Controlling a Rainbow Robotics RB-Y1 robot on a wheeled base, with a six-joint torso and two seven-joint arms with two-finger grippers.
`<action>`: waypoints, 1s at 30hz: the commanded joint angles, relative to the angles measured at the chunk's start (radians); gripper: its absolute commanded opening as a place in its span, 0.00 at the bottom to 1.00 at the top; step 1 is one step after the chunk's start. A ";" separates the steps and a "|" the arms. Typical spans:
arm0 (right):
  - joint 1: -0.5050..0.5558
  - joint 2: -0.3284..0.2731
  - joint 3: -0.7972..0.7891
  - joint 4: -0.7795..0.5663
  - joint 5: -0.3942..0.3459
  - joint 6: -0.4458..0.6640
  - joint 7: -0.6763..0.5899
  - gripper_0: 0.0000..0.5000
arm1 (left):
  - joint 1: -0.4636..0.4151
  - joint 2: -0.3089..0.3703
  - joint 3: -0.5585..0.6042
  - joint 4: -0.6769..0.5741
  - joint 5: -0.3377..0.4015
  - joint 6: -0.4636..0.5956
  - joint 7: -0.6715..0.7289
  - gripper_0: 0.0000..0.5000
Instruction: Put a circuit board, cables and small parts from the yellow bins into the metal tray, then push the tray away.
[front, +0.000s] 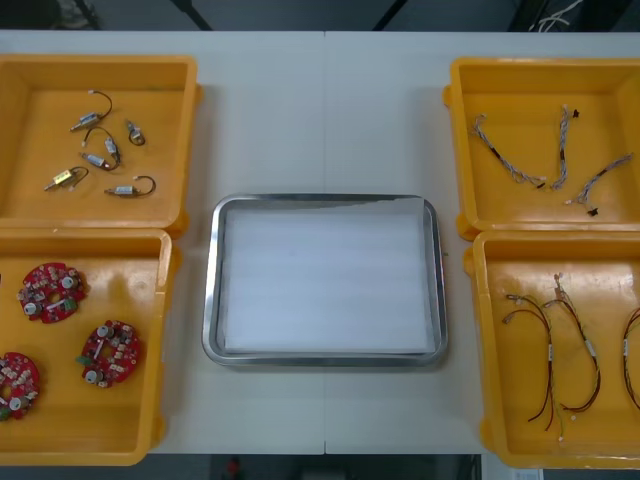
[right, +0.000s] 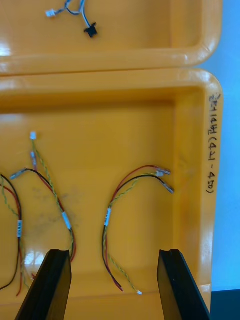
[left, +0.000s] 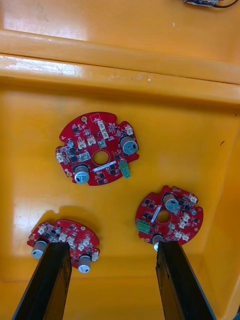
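Observation:
Three round red circuit boards (front: 51, 291) (front: 110, 352) (front: 15, 384) lie in the near left yellow bin (front: 166, 330). My left gripper (left: 114, 282) hovers open above that bin's floor. One board (left: 169, 216) lies just ahead of one finger, another (left: 62, 240) by the other finger (left: 47, 280), and a third (left: 97, 148) farther ahead. My right gripper (right: 115, 287) hangs open over the near right bin (front: 482, 340), with a red and yellow cable (right: 107, 225) curving between its fingers. The metal tray (front: 212, 300), white inside, holds nothing.
Several small metal parts (front: 100, 150) lie in the far left bin (front: 188, 130). Twisted blue and white cables (front: 555, 150) lie in the far right bin (front: 455, 130). More red and yellow cables (front: 545, 350) share the near right bin. Bare table stretches beyond the tray.

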 joint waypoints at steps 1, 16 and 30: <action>0.042 -0.010 0.067 -0.023 0.060 -0.027 0.031 1.00 | 0.095 0.078 -0.003 -0.003 0.025 -0.076 -0.095 1.00; 0.140 -0.008 0.189 0.126 0.063 -0.340 0.071 1.00 | 0.310 0.192 -0.020 0.014 0.074 -0.340 -0.130 1.00; 0.157 0.025 0.296 0.242 0.104 -0.486 0.111 1.00 | 0.347 0.245 -0.093 0.141 0.127 -0.458 -0.222 1.00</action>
